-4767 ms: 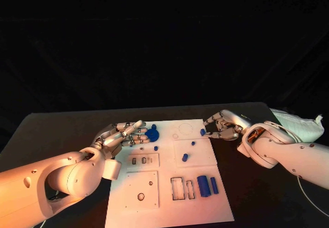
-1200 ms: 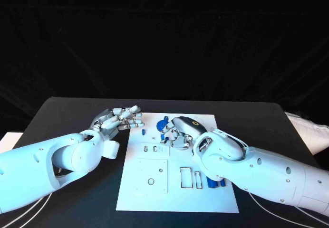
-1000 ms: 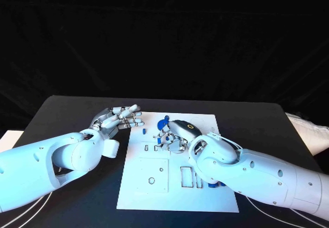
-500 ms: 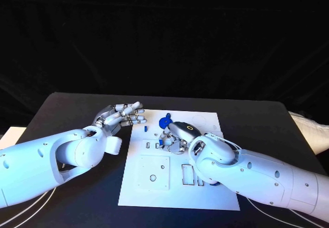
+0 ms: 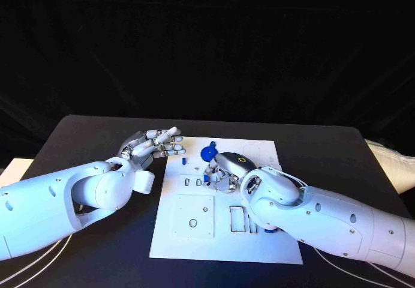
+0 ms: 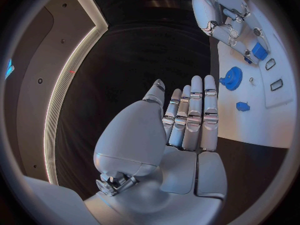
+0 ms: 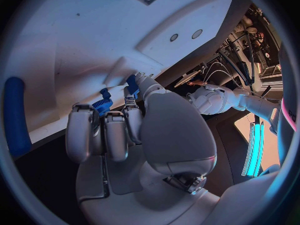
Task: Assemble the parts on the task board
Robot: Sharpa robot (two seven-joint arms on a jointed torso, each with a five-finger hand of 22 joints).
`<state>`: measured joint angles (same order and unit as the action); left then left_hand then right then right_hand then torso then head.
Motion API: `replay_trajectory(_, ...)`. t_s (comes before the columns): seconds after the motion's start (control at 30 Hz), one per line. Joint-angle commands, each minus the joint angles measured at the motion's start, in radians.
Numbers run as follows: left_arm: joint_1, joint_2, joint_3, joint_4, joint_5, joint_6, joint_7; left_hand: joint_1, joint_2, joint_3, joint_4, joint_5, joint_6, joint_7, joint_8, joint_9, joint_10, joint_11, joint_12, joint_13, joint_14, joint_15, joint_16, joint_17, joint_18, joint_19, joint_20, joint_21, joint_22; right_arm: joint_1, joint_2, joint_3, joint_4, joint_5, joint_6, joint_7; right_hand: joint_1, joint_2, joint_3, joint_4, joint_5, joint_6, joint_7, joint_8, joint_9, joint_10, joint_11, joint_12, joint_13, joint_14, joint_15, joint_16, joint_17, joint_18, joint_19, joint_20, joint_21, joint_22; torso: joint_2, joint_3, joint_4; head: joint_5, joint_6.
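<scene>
The white task board (image 5: 225, 249) lies in the middle of the black table. My right hand (image 5: 223, 172) is low over the board's middle, fingers curled down beside two small slots (image 5: 192, 181). In the left wrist view its fingertips pinch a small blue part (image 6: 259, 50), which also shows in the right wrist view (image 7: 132, 83). A blue gear (image 5: 207, 153) stands just beyond that hand. A small blue peg (image 5: 185, 162) sits left of the gear. My left hand (image 5: 158, 145) hovers off the board's far left corner, fingers straight and apart, holding nothing.
Blue cylinders (image 5: 271, 230) lie on the board's near right part, mostly under my right forearm. Two long slots (image 5: 235, 219) and a square plate with a hole (image 5: 193, 223) sit nearer to me. Black table runs along both sides of the board.
My right hand has carried the small blue part from the board's far right edge to its middle, then moved a little toward the slots. The left hand has drawn back left, away from the gear.
</scene>
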<state>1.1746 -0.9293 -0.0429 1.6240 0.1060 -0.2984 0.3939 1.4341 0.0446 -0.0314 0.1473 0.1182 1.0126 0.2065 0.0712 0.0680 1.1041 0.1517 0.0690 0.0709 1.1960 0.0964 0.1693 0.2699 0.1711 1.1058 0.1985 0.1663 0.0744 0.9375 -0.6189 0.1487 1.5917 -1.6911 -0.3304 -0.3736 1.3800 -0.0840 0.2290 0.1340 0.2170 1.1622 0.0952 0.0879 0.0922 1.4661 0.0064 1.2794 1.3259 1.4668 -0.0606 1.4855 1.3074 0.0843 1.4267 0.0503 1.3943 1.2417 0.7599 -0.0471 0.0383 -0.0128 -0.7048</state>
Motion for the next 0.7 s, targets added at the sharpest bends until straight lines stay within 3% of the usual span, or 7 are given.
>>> replay_trajectory(0.03,0.001,0.001,0.001,0.002,0.003,0.021,0.013,0.013,0.000,0.001,-0.006,0.004,-0.005,0.002,-0.004,0.001,-0.007,0.000,-0.005,0.000,-0.008,0.000,-0.006,0.001,0.010,-0.001,0.005,-0.006,-0.001,-0.007,-0.004,-0.003,0.000,-0.008,0.053,-0.027,-0.013,0.003,-0.008,0.000,0.006,0.009,-0.007,0.000,0.001,-0.004,-0.001,-0.007,0.050,0.080,-0.002,-0.003,0.147,-0.016,-0.004,-0.005,0.003,-0.002,0.000,-0.0007,0.0003,-0.001,-0.001)
replay_trajectory(0.7,0.001,0.004,0.001,0.003,0.003,0.022,0.010,0.012,-0.001,0.001,-0.007,0.004,-0.006,0.003,-0.004,0.001,-0.008,0.001,-0.005,0.000,-0.008,0.000,-0.006,0.002,0.010,-0.001,0.006,-0.006,-0.001,-0.010,-0.003,-0.014,0.001,-0.005,0.055,-0.037,-0.036,-0.026,-0.025,0.004,0.008,-0.011,0.003,-0.016,-0.005,-0.012,0.007,-0.022,0.043,0.078,0.004,-0.010,0.139,-0.015,-0.009,-0.001,-0.002,-0.009,0.002,-0.0007,0.0006,-0.003,-0.008)
